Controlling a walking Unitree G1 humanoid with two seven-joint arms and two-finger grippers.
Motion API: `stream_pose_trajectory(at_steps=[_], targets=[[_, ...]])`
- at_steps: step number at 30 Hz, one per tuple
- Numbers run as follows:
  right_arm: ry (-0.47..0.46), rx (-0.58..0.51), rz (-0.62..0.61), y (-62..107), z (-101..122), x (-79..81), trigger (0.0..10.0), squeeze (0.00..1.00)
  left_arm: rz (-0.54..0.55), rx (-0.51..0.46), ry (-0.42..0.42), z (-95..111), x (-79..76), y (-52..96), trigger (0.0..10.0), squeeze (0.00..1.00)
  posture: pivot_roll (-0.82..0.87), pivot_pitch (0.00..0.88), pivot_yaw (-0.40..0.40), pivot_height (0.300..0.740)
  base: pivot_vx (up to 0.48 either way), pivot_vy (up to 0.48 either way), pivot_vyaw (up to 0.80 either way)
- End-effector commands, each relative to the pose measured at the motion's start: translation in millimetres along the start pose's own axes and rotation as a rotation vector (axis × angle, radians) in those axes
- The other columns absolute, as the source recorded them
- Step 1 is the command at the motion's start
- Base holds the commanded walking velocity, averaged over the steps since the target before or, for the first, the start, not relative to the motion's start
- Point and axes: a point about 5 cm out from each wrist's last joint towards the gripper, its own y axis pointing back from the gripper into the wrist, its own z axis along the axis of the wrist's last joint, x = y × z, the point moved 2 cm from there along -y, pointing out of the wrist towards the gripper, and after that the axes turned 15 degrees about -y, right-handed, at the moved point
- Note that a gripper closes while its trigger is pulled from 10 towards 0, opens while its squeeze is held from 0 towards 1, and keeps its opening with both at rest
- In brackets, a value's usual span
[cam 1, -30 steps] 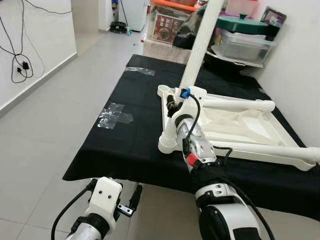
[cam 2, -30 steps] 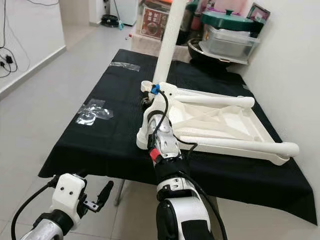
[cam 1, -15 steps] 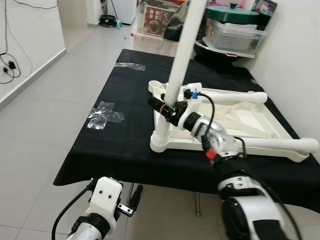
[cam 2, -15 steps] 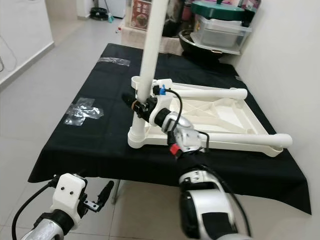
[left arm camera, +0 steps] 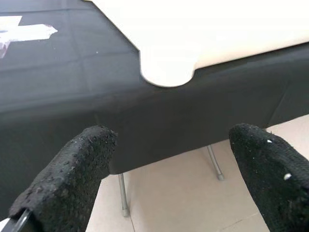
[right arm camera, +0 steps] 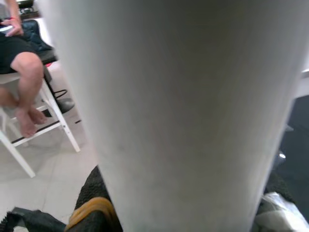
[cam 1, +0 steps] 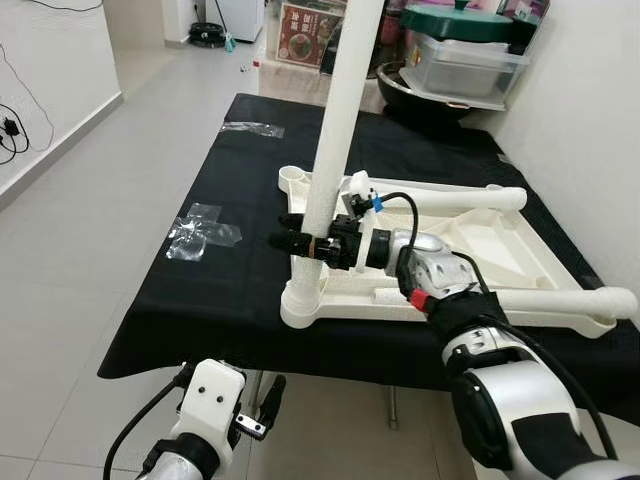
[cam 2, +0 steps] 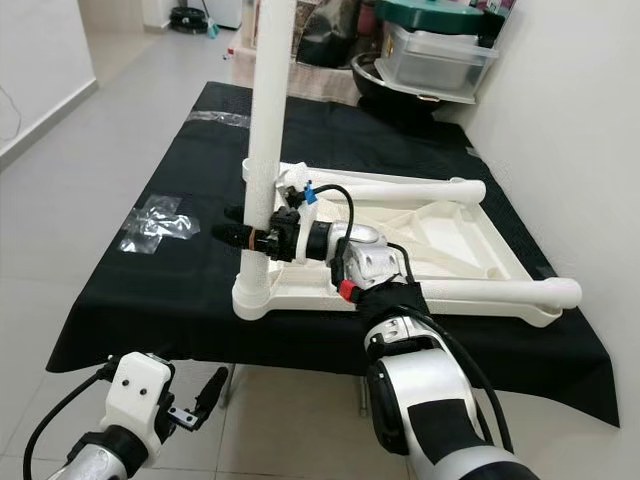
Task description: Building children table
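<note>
The right end effector (cam 1: 312, 243) is clamped on the upright white table leg (cam 1: 335, 140), low on its shaft just above the corner socket of the upturned white tabletop (cam 1: 470, 235). The tabletop lies on the black-draped bench (cam 1: 200, 290), with two more legs lying across it toward 3 o'clock. Clear tape (cam 1: 203, 229) sits on the cloth at 9 o'clock of the leg. The left end effector (left arm camera: 169, 169) hangs below the bench's near edge, fingers (left arm camera: 72, 174) wide apart and holding nothing
</note>
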Motion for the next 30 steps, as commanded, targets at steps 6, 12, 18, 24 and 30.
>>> stream_pose_trajectory(at_steps=[6, 12, 18, 24, 30], targets=[[-0.029, -0.128, -0.177, -3.7, 9.7, -12.2, 0.0, 0.00, -0.003, -0.002, -0.008, 0.3, -1.0, -1.0, 10.0, 0.00, 0.16, 0.024, -0.170, 0.740, 0.000, 0.000, 0.00], [-0.103, -0.324, -0.632, 14.0, 12.8, -42.2, 0.0, 0.00, -0.006, -0.005, -0.007, 0.5, -0.1, -2.6, 10.0, 0.00, 0.15, 0.032, -0.161, 0.740, 0.000, 0.000, 0.00], [-0.152, -0.511, -1.227, 59.5, -4.1, -57.3, 0.0, 0.00, -0.007, -0.006, -0.006, 0.9, 1.1, -3.3, 10.0, 0.00, 0.14, 0.038, -0.160, 0.740, 0.000, 0.000, 0.00], [-0.255, -0.570, -1.296, 41.0, -19.1, -37.0, 9.1, 0.00, 0.004, -0.005, -0.008, 0.8, 2.4, -3.7, 10.0, 0.00, 0.15, 0.040, -0.161, 0.740, 0.000, 0.000, 0.00], [-0.271, -0.593, -1.120, 19.7, -13.9, -32.1, 10.0, 1.00, 0.004, -0.006, -0.008, 0.7, 2.5, -5.0, 10.0, 0.00, 0.14, 0.037, -0.159, 0.740, 0.000, 0.000, 0.00]])
